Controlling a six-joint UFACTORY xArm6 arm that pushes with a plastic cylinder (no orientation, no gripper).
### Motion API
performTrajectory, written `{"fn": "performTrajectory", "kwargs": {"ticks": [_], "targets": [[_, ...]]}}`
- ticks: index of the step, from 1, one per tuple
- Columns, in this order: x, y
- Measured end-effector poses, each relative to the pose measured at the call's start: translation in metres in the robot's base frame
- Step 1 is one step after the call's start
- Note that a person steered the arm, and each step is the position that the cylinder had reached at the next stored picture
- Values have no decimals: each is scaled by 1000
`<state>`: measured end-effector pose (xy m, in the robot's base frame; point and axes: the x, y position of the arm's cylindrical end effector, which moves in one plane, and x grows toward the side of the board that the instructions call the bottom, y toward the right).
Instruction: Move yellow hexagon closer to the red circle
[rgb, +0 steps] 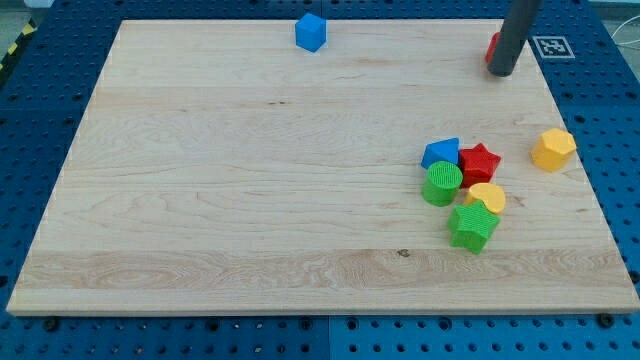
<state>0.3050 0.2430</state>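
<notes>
One yellow hexagon lies well below my tip, which touches the red block.

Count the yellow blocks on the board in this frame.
2. The yellow hexagon sits alone near the view's right edge. A second yellow block lies in the cluster, partly hidden behind the green star; nothing suggests more are hidden.

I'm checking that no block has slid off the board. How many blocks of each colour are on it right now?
Blue: 2, the blue cube and the blue block
Red: 2, the red star and the red block partly hidden behind my tip
Green: 2, the green cylinder and the green star
Yellow: 2, the yellow hexagon and the yellow block
Total: 8
</notes>
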Motion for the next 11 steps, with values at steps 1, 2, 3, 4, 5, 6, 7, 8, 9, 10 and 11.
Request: {"fn": "performTrajectory", "kwargs": {"ticks": [1,2,3,4,5,6,7,8,9,10,11], "targets": [[-15,3],[-35,3],[-44,5],[-27,11],[35,11],[84,5],[110,-11],[166,-9],[220,10],[234,30],[215,39]]}}
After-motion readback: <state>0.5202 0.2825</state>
